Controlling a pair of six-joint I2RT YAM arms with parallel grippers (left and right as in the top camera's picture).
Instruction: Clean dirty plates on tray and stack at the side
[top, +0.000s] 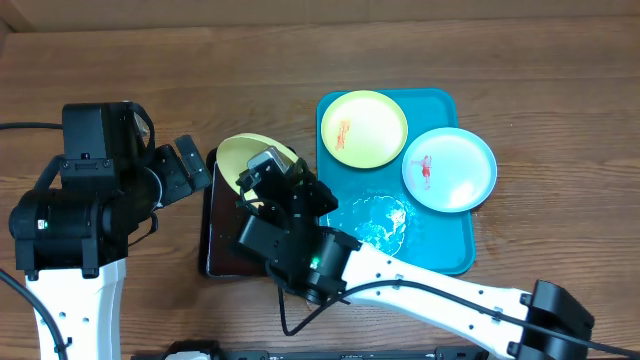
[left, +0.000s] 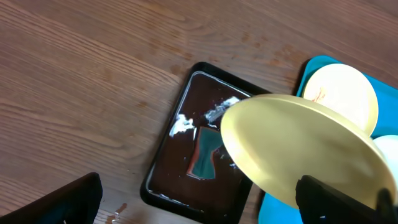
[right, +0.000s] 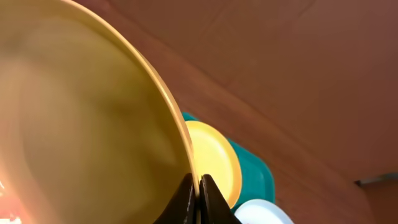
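1. Starting at the left, we find the left gripper with its fingers spread wide and nothing between them, above the wooden table just left of the black tray.
2. We see dark liquid in the black tray, with white foam and a teal piece lying in it (what that piece is, we cannot tell).
3. Over the far end of that tray hangs a pale yellow plate, tilted; the right gripper is clamped tight on its rim, one finger on each face.
4. Right of this lies the turquoise tray, flat on the table, with a wet, glistening patch in its near half.
5. In its far left corner we note a yellow-green plate, lying flat, with an orange smear left of centre.
6. Furthest right sits a light blue plate with a red smear, touching the yellow-green one, its rim reaching past the tray's right edge.
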